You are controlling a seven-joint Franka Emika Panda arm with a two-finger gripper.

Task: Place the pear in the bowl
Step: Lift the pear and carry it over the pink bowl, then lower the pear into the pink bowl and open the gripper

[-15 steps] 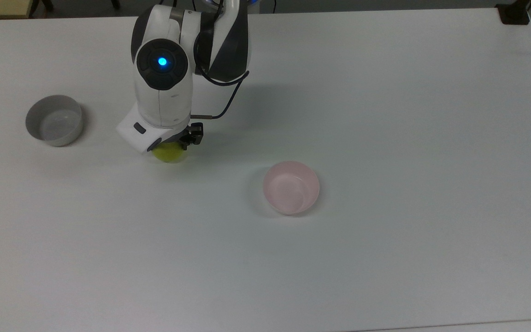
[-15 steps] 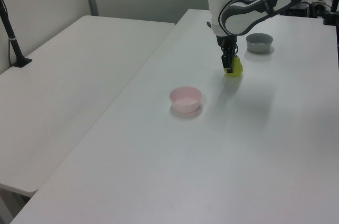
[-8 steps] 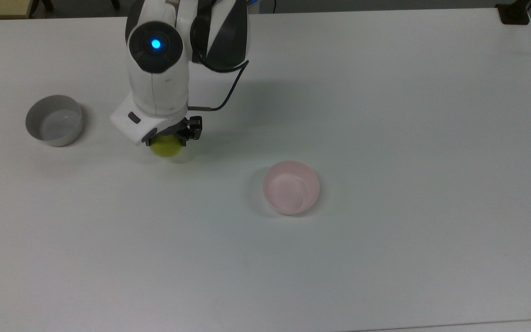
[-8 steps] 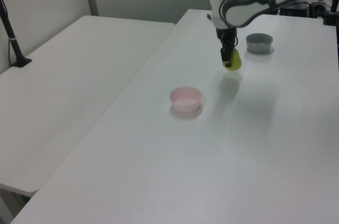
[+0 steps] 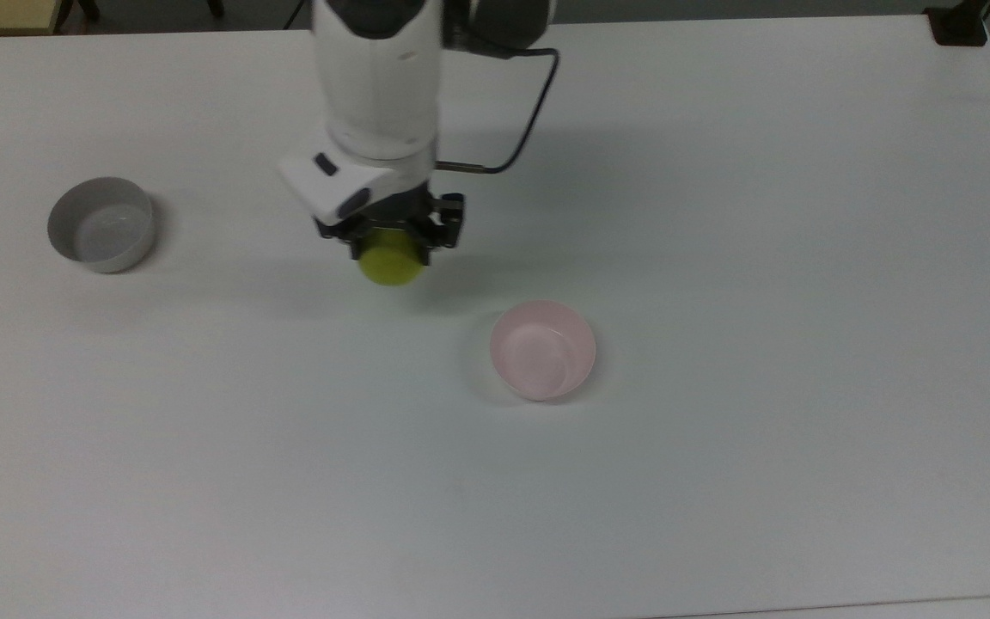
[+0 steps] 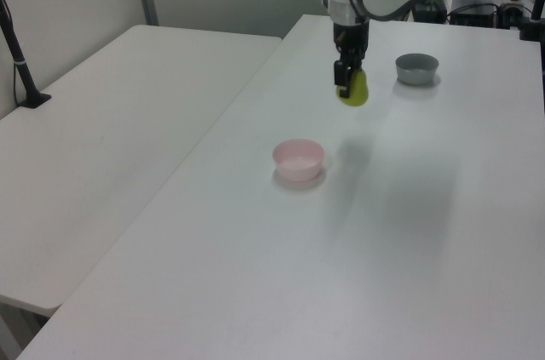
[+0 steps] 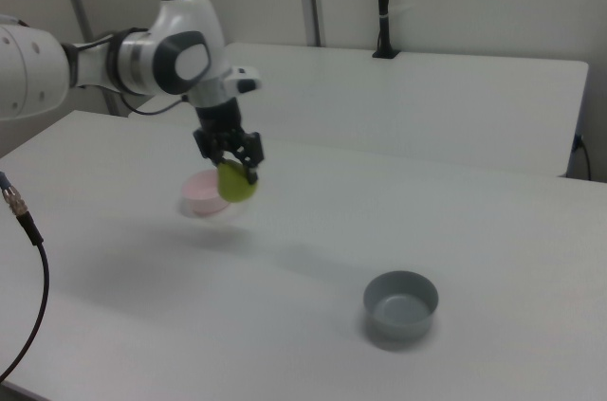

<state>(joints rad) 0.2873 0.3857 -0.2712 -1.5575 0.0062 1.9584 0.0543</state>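
Top view is showing the Franka arm reaching down over the white table [image 5: 718,481], and its gripper [image 5: 391,249] is pinching the yellow-green pear [image 5: 390,263] between its two dark fingers [image 5: 448,225], so the fruit is hanging clear of the tabletop rather than sitting on it. I am taking the pale pink bowl [image 5: 543,349] as my landmark: the pear is hovering up and to the top view's left of it, near but not above it, with bare table between the two. The pink bowl itself is sitting upright on the table with nothing in it. A grey straight-sided bowl [image 5: 101,223] is standing well apart from the pink bowl, far over toward the top view's left, beyond the arm. A thin black cable [image 5: 538,112] is looping off the wrist on the side nearer the pink bowl. In the left view the gripper [image 6: 345,88] is holding the pear [image 6: 355,89] in the air behind the pink bowl [image 6: 298,159] and slightly to the left view's right, while the grey bowl [image 6: 416,68] is sitting farther back still. In the right view the gripper [image 7: 232,172] is dangling the pear [image 7: 235,182] in front of the pink bowl [image 7: 199,193], partly overlapping it, and the grey bowl [image 7: 400,304] is resting nearer the camera, toward the right view's right.
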